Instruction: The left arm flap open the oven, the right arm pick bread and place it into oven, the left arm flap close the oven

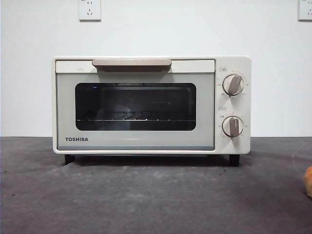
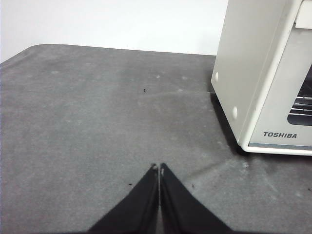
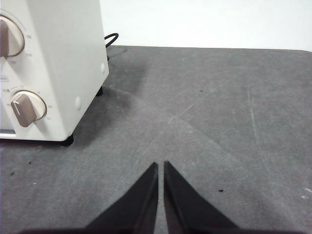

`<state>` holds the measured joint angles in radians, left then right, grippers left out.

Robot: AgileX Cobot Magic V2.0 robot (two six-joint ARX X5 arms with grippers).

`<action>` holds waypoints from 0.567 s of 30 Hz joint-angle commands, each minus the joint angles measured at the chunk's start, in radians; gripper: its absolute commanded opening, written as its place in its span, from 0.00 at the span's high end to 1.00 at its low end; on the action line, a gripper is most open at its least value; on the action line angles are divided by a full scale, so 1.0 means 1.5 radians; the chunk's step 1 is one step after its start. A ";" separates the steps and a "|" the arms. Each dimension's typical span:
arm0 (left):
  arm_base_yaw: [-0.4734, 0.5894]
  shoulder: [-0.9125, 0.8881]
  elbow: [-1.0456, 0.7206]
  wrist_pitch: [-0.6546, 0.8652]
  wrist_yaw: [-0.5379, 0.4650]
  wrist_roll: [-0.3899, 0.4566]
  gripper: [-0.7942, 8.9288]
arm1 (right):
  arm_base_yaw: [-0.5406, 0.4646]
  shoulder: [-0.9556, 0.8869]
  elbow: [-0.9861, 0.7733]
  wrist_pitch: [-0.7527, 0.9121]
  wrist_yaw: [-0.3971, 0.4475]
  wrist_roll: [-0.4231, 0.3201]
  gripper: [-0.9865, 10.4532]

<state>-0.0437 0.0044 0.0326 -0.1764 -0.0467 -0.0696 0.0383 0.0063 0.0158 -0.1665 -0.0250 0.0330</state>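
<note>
My left gripper [image 2: 159,166] hangs over bare dark surface [image 2: 97,122] with its jaws pressed together to a thin seam, nothing between them. Ahead of it and off to one side stands the oven [image 2: 258,73], seen from its plain side wall, with the door's corner and the TOSHIBA lettering just in sight; it is well apart from my left jaws, and only open surface lies between. From the front, the oven [image 1: 151,105] sits squarely in the middle of the surface [image 1: 146,195], its long axis running left to right and its door facing the camera, shut. The beige handle [image 1: 131,63] runs along the top of the door, the dark window [image 1: 135,106] below it shows the wire rack [image 1: 122,117] inside, and two round knobs [image 1: 233,85] sit one above the other at the right end. A white wall [image 1: 29,73] with two sockets [image 1: 89,9] stands behind. At the far right edge of the front view a sliver of the golden-orange bread [image 1: 308,181] lies on the surface, cut off by the frame, well apart from the oven. My right gripper [image 3: 161,165] hovers over empty surface, jaws nearly closed with a narrow slit between them, holding nothing; the oven's knob end and a black cord [image 3: 111,39] behind it lie ahead to one side.
</note>
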 commanded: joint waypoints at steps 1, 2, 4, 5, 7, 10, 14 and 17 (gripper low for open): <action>0.000 -0.001 -0.013 0.030 0.001 -0.002 0.91 | 0.000 -0.002 -0.004 0.006 -0.001 0.001 0.90; 0.000 -0.001 -0.013 0.035 0.001 -0.002 0.91 | 0.000 -0.002 -0.004 0.006 -0.001 0.003 0.90; 0.000 -0.001 -0.013 0.041 0.001 -0.002 0.91 | 0.000 -0.002 -0.004 0.006 -0.001 0.003 0.90; 0.000 -0.001 -0.013 0.042 0.001 -0.002 0.91 | 0.000 -0.002 -0.004 0.006 -0.001 0.006 0.90; 0.000 -0.001 -0.013 0.045 0.001 -0.002 0.91 | 0.000 -0.002 -0.004 0.006 -0.001 0.018 0.90; 0.000 -0.001 -0.013 0.048 0.001 -0.002 0.91 | 0.000 -0.002 -0.004 0.004 -0.004 0.071 0.90; 0.000 -0.001 -0.013 0.053 0.001 -0.021 0.91 | 0.000 -0.002 -0.003 -0.001 -0.026 0.123 0.90; 0.000 -0.001 -0.012 0.067 0.006 -0.092 0.91 | 0.000 -0.002 0.003 0.001 -0.031 0.161 0.90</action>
<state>-0.0437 0.0044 0.0326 -0.0875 -0.0448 -0.1310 0.0383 0.0063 0.0162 -0.1669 -0.0673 0.2153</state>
